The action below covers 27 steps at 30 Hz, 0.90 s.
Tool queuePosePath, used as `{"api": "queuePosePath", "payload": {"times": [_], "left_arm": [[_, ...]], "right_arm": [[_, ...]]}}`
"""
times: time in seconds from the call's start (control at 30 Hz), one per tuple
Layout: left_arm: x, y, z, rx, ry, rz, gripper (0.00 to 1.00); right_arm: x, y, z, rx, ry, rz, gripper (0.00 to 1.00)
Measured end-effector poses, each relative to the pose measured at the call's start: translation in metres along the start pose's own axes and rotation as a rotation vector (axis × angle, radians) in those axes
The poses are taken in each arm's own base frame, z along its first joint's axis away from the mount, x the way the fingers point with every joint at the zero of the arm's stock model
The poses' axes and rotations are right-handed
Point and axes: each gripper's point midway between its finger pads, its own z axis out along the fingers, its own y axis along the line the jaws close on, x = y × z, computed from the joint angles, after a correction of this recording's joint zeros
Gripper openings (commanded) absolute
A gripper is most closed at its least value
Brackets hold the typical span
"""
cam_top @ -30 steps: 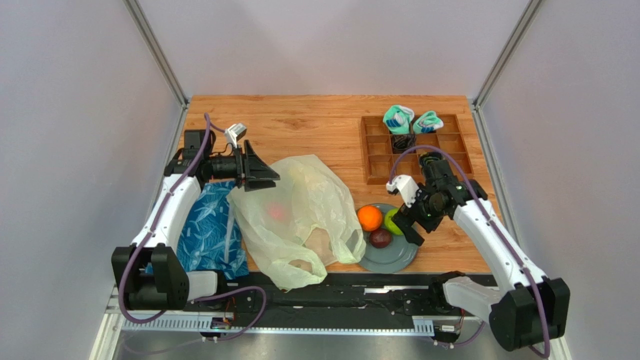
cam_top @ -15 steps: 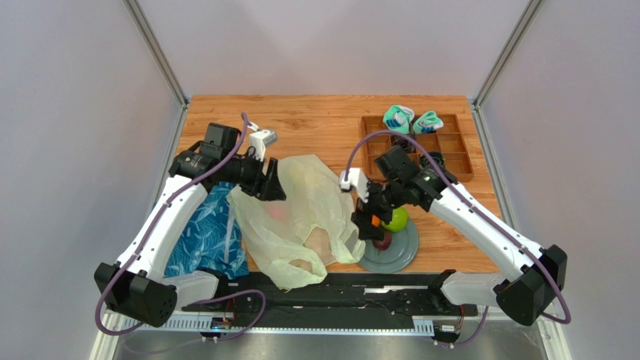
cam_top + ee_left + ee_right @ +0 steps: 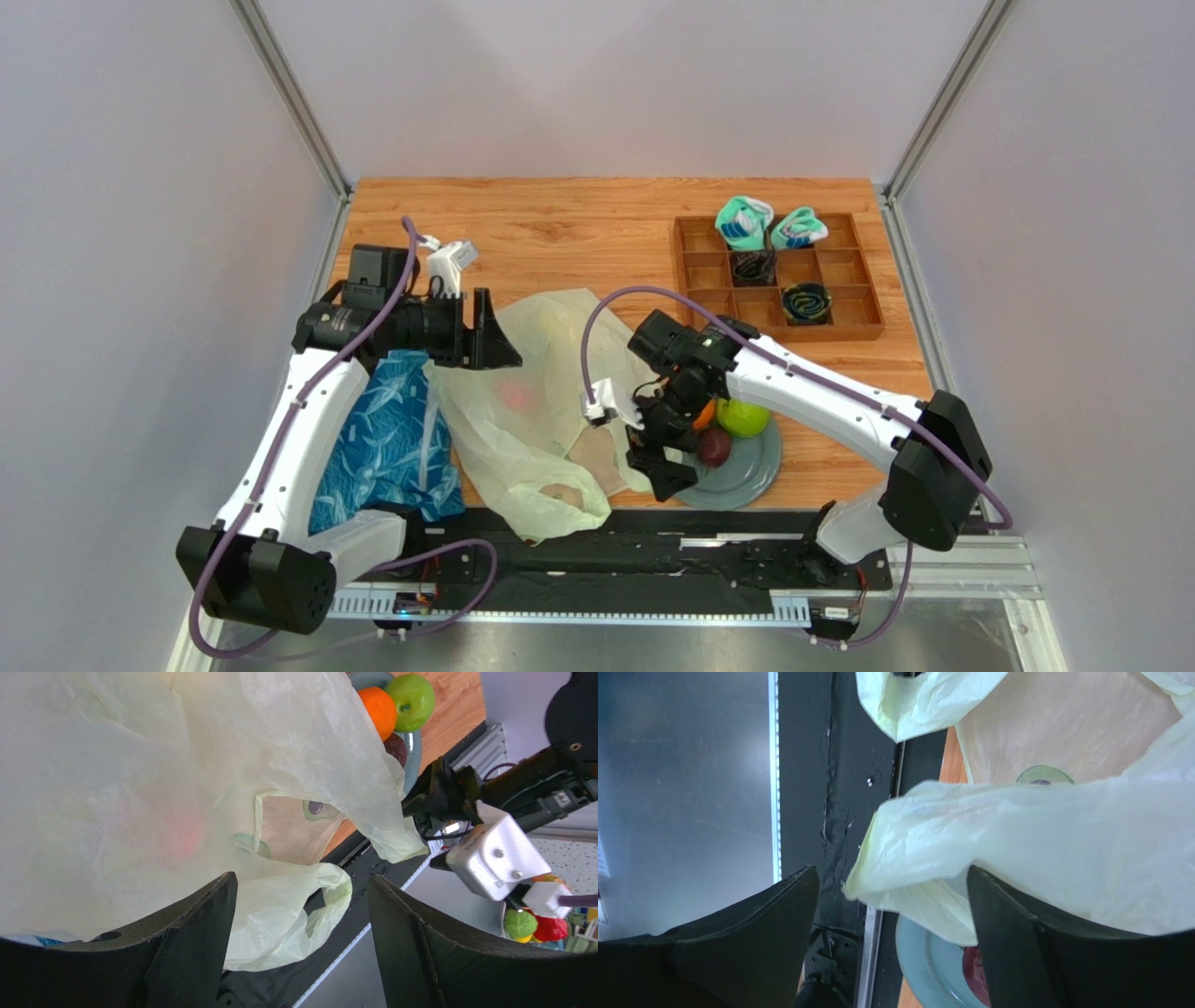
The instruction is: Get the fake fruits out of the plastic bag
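White right arm (image 3: 828, 399) leftward, end effector (image 3: 652, 451) agape astride plastic bag (image 3: 547, 385)

- Bag (image 3: 561, 357): thin plastic film, translucent, crinkled, faint sheen.
- Orange (image 3: 379, 710), green apple (image 3: 410, 700), dark fruit (image 3: 714, 447): smooth plastic; the apple is the glossiest.
- Plate (image 3: 748, 478): grey-blue, smooth, near matt.
- Table (image 3: 589, 238): wood, visible grain, satin finish.
- Tray (image 3: 709, 273): darker wood, matt.
- Socks (image 3: 745, 220): knitted cloth, soft.
- Blue bag (image 3: 386, 434): printed and creased; material unclear.
- Left fingers (image 3: 189, 952), right fingers (image 3: 738, 945): black plastic, matt, finely textured.
- Arm shells (image 3: 828, 399): white plastic, smooth.
- Front sheet (image 3: 682, 777): brushed metal, dull shine.
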Motion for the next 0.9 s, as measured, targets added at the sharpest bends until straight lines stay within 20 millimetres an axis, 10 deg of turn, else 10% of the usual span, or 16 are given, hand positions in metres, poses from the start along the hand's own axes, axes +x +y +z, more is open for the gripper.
{"api": "queuePosePath", "payload": {"times": [0.13,0.27,0.6,0.9], "left_arm": [[-0.001,-0.009,-0.006,0.034,-0.012,0.068,0.79],[-0.009,-0.022,-0.019,0.079,0.002,0.24,0.79],[0.022,-0.029,-0.025,0.168,0.113,0.588,0.86],[0.111,-0.052,0.031,0.314,0.391,0.992,0.99]], "right_arm": [[-0.011,-0.013,0.014,0.032,-0.003,0.053,0.28],[-0.025,-0.036,0.012,0.098,-0.028,0.101,0.01],[-0.071,-0.106,-0.091,0.291,-0.374,0.296,0.0],[-0.081,-0.08,-0.095,0.205,-0.455,0.333,0.0]]}}
